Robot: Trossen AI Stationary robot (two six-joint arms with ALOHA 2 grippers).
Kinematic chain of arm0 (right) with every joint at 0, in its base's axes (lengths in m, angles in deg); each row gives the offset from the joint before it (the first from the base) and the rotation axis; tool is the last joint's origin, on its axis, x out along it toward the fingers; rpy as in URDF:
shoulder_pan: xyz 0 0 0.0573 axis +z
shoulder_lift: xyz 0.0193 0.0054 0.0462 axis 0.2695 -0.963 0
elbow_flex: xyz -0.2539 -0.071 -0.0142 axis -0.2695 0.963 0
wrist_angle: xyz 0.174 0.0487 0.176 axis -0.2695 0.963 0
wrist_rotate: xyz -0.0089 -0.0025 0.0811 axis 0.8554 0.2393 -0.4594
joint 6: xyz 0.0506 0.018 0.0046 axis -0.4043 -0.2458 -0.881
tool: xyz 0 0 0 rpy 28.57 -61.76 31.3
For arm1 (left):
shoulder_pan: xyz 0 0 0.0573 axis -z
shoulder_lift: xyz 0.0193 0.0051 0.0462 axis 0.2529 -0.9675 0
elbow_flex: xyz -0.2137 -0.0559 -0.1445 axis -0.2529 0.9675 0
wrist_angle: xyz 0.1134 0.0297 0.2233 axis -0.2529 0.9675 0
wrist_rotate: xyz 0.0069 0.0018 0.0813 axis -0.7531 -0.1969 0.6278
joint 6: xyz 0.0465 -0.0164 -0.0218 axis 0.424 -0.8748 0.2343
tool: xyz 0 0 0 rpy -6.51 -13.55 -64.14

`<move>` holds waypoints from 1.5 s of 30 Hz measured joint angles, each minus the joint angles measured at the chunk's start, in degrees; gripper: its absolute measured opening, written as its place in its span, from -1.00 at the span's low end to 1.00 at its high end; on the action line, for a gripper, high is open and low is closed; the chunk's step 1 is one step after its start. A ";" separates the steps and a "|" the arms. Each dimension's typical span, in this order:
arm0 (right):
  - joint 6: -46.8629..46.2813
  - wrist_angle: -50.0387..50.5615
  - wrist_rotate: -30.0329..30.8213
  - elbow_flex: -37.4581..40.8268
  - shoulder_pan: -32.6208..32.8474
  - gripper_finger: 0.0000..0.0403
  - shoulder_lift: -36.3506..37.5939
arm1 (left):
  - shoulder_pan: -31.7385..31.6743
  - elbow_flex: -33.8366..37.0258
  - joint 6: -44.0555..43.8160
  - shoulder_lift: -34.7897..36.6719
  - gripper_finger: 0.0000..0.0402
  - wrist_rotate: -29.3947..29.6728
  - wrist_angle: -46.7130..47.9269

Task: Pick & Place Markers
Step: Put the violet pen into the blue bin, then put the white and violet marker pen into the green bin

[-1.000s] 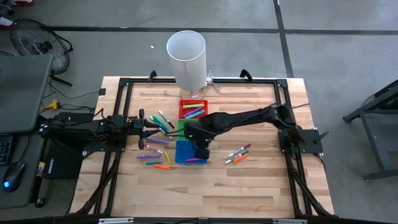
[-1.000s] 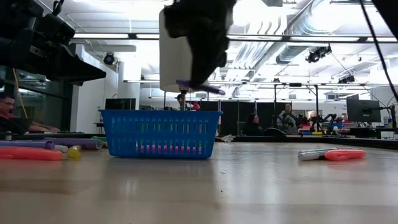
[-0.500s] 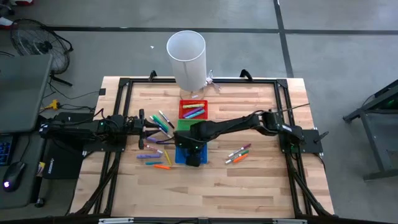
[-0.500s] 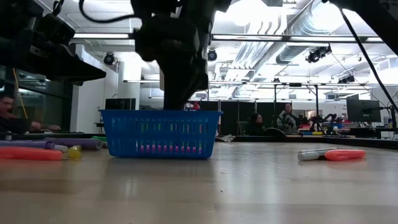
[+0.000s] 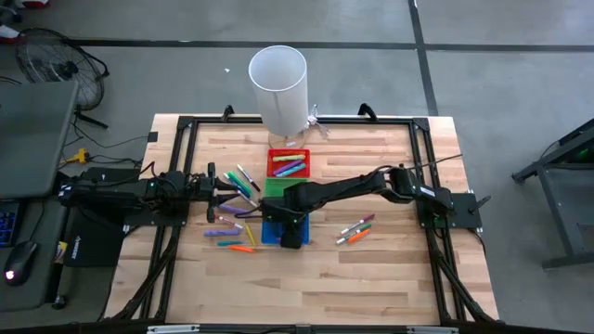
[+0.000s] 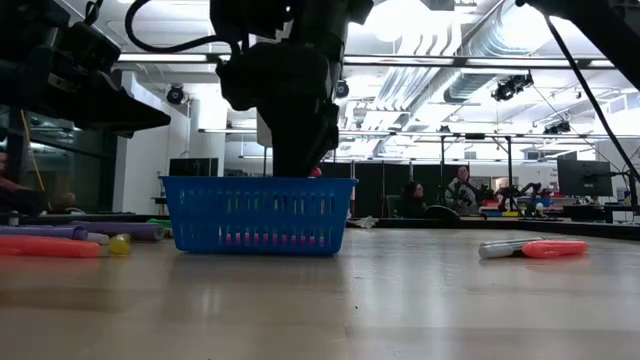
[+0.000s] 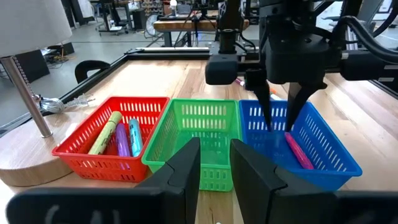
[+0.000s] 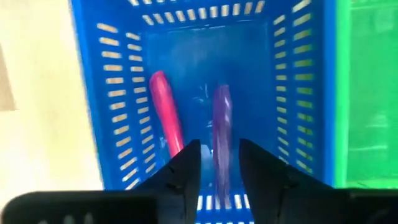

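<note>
My right gripper (image 7: 278, 115) reaches down into the blue bin (image 5: 269, 227), fingers open. A purple marker (image 8: 222, 118) lies on the bin floor between the fingers, with a gap on each side. A pink marker (image 8: 166, 118) lies beside it. My left gripper (image 7: 216, 168) waits open at the table's left, beside a cluster of loose markers (image 5: 232, 223). A few more markers (image 5: 355, 229) lie right of the blue bin. The red bin (image 5: 289, 164) holds several markers.
The green bin (image 7: 199, 124) sits between the red bin and the blue bin in one row. A tall white cylinder (image 5: 277, 88) stands at the far edge on a wooden base. Black frame rails run along the table's sides. Bare wood lies toward the near edge.
My right gripper, which held the purple marker level above the blue bin, has moved toward the table's left and down into the bin. The marker has gone down with it below the bin's rim.
</note>
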 joint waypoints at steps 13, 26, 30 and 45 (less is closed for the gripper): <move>0.68 0.63 2.04 0.02 0.13 -0.39 2.92 | -0.01 0.00 0.00 0.01 -0.57 0.00 0.00; 6.27 10.99 5.14 0.07 -0.66 -0.39 5.92 | 0.01 0.00 0.00 -0.01 -0.57 -0.02 0.00; 7.35 6.76 4.99 6.57 -0.81 -0.39 10.48 | 0.01 0.00 0.00 -0.01 -0.57 -0.02 0.00; 9.72 -4.07 4.11 45.12 -0.28 -0.39 35.44 | 0.00 0.00 0.00 0.01 -0.57 -0.04 0.00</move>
